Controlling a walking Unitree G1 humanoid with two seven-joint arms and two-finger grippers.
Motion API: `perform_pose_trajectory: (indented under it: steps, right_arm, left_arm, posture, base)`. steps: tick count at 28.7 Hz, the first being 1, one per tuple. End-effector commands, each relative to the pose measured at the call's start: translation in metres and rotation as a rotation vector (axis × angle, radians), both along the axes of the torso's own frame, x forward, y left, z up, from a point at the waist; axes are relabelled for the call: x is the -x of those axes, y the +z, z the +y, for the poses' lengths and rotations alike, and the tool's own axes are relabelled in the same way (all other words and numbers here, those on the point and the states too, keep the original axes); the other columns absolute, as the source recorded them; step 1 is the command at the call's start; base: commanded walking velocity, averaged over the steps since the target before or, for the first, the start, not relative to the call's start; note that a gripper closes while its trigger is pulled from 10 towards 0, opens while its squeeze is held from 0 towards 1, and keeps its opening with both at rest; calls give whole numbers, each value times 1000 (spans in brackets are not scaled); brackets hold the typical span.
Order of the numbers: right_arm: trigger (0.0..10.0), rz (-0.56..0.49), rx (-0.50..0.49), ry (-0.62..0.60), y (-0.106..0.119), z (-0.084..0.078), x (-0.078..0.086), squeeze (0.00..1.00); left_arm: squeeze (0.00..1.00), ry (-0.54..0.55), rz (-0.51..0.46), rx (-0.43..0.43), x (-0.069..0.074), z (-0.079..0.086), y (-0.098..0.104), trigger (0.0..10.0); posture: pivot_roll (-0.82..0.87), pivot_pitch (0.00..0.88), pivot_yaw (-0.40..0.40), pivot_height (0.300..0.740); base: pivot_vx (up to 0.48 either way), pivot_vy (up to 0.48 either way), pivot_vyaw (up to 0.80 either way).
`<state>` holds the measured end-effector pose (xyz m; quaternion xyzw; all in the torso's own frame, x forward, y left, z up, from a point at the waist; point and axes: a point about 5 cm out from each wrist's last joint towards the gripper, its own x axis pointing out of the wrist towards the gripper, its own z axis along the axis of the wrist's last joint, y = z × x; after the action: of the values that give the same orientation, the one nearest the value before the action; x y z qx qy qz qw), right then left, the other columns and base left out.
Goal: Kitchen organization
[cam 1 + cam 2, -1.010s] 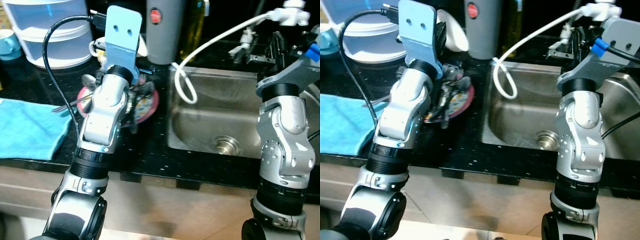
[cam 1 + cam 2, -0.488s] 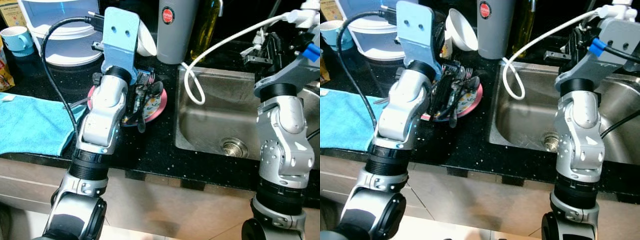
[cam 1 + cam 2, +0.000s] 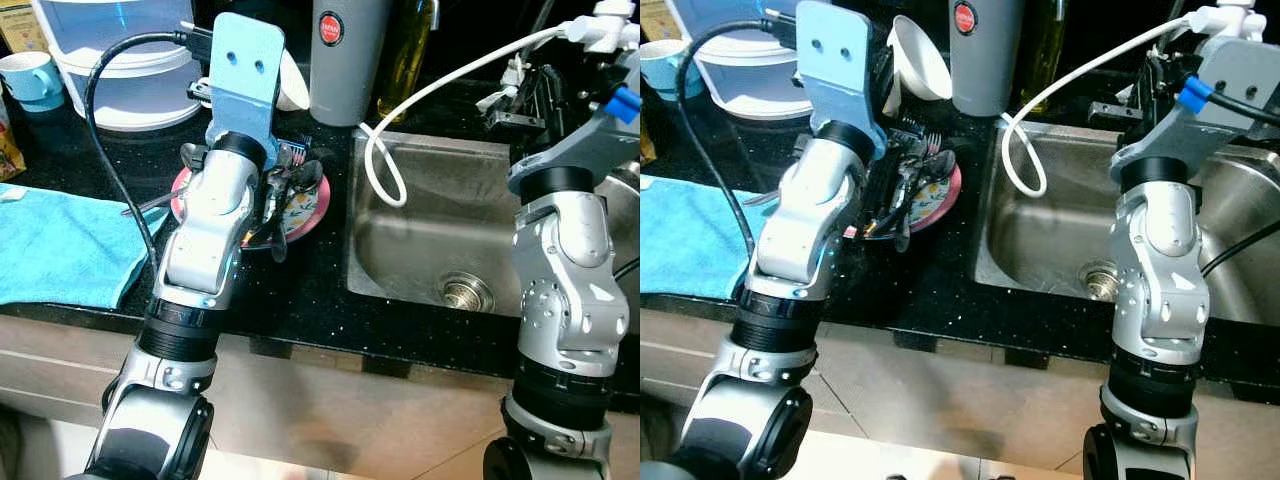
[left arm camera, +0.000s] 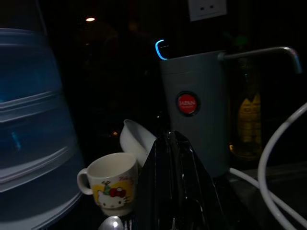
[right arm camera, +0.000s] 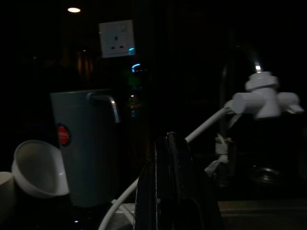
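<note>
Looking down from the head camera, I have the left claw (image 4: 180, 158) poised over the pink plate (image 3: 318, 205), which lies on the black bench (image 3: 300, 300) just beside the sink's (image 3: 440, 240) left rim; its black fingers are pressed together with nothing between them. Spoons and forks (image 3: 925, 165) are piled on that plate. Behind it, toward the bench's back edge, I see a tipped white bowl (image 3: 920, 60), a small cartoon mug (image 4: 112, 182) and a tall grey water filter. My right claw (image 5: 175, 158) is raised above the sink's far side near the white tap hose (image 3: 440, 80), fingers also pressed together and empty. A blue towel (image 3: 60, 245) lies along the bench's front edge at the left.
</note>
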<state>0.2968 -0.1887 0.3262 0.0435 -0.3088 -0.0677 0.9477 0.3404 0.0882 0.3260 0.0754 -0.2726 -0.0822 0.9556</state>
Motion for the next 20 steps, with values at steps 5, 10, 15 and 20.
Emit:
perform_pose_trajectory:
  steps: [5, 10, 15, 20]
  right_arm:
    - [10000, 20, 0, -5, -3, 0, 0, 0]
    - [10000, 19, 2, -2, -3, 0, 0, 0]
    - [10000, 19, 4, 0, -4, 0, 0, 0]
    - [10000, 21, 4, 1, -5, 0, -1, 0]
  left_arm:
    - [0, -16, 6, 4, 2, -2, -2, 10000]
    - [0, -19, -6, 23, 2, -2, -1, 10000]
    - [0, -14, -5, 22, 2, -1, -2, 10000]
    - [0, -22, -1, 22, 2, -2, -3, 10000]
  posture:
    - [20, 97, -12, 740]
    - [20, 90, -14, 740]
    - [21, 83, -14, 740]
    - [22, 78, -12, 740]
  base:
    - [0, -463, 0]
    - [0, -185, 0]
    - [0, 0, 0]
    - [0, 0, 0]
